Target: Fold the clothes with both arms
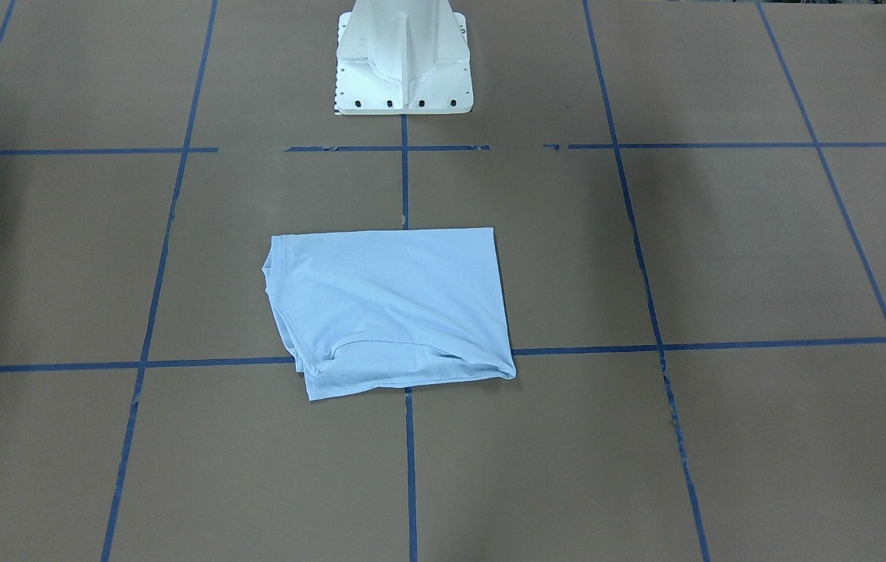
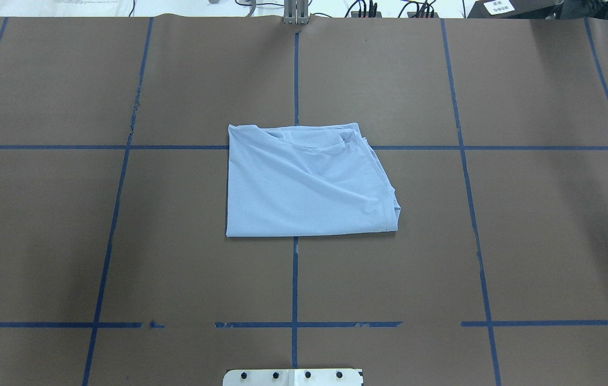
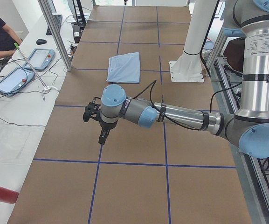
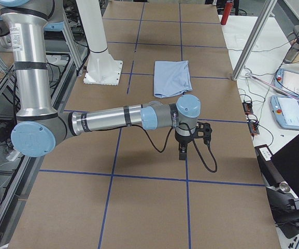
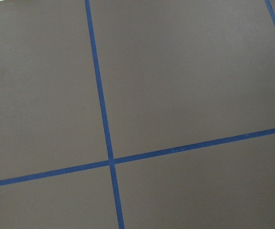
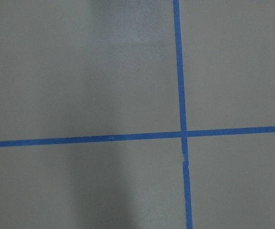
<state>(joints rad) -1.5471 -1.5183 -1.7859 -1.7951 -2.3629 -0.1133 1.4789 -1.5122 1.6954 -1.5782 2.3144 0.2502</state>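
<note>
Folded T-shirt (image 2: 304, 182) mid-table, well apart from left end effector (image 3: 103, 136) and right end effector (image 4: 183, 152), open or closed unclear.

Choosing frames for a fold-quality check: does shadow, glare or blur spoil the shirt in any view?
Overhead exterior: the T-shirt is sharp and evenly lit; soft shadows darken only the table toward its sides. Front-facing: T-shirt crisp, a dim patch at the view's left edge. Right wrist: pale sheen near the top, table only. Left wrist: even, sharp.
</note>
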